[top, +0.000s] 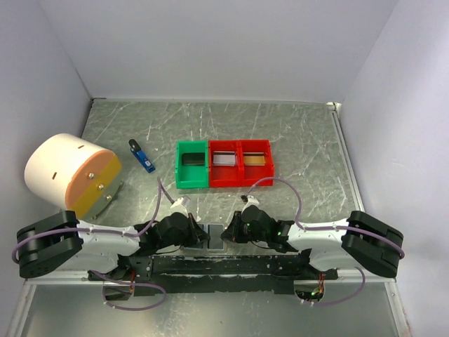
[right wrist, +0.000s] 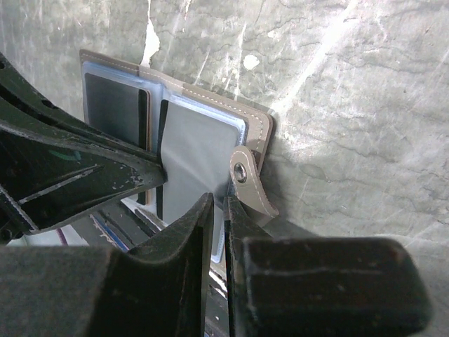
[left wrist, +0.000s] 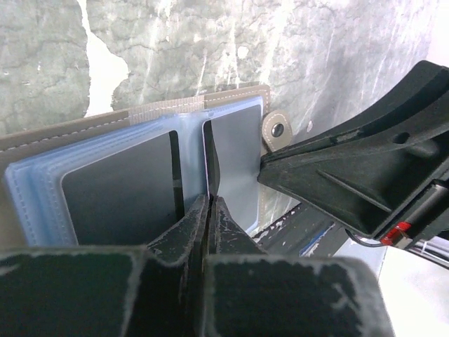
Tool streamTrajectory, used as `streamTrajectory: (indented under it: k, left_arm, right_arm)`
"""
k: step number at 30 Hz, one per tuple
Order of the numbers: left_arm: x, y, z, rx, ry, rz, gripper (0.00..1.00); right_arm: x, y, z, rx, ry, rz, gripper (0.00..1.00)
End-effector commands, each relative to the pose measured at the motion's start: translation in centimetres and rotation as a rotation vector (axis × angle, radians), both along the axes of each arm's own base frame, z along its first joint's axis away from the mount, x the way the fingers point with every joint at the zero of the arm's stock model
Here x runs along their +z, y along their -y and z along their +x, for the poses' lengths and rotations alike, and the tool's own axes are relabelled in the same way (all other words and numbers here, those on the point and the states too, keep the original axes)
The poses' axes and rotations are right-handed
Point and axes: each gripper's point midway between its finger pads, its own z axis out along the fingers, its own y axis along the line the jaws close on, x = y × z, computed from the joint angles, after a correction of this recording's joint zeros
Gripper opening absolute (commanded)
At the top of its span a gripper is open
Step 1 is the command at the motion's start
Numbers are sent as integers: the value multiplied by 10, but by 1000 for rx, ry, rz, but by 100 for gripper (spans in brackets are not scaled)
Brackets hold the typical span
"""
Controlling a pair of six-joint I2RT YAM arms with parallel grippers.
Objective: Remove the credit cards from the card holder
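The grey card holder [top: 214,234] lies open between my two grippers at the table's near edge. In the left wrist view its pale blue sleeves [left wrist: 151,137] hold dark credit cards [left wrist: 119,189]. My left gripper [left wrist: 209,200] is shut and empty at the holder's middle fold. My right gripper [right wrist: 219,203] is shut on the right panel of the card holder [right wrist: 200,147], just below the snap tab [right wrist: 247,179]. From above, the left gripper [top: 202,237] and the right gripper [top: 226,235] nearly touch over the holder.
A green tray [top: 191,165] and a red double tray [top: 239,163] stand mid-table, the red one with flat cards inside. A small blue-and-black gadget [top: 142,156] lies to their left. A large white and orange cylinder [top: 70,174] sits at the far left.
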Motion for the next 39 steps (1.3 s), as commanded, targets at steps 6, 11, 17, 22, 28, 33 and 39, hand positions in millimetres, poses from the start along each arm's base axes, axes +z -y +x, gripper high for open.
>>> streamTrajectory:
  k: [6, 11, 17, 22, 28, 33, 39]
  left_arm:
    - [35, 13, 0, -13, 23, -106, 7]
    - [33, 5, 2, 9, 24, -69, 7]
    - [29, -4, 3, 28, 20, -21, 7]
    - [27, -6, 3, 29, 20, -11, 7]
    - [24, -3, 2, 21, 13, -10, 7]
    - [24, -2, 2, 18, 12, -3, 7]
    - [26, -1, 3, 19, 14, -9, 7]
  right_arm:
    - [-45, 43, -20, -2, -85, -201, 12]
    - [-43, 40, -19, 3, -80, -199, 12]
    - [-42, 36, -18, 13, -80, -200, 12]
    - [-32, 27, -15, 42, -57, -180, 13]
    - [12, 2, -7, 125, 39, -101, 14]
    - [37, -13, -2, 176, 87, -72, 16]
    - [24, -26, -8, 219, 42, -80, 17]
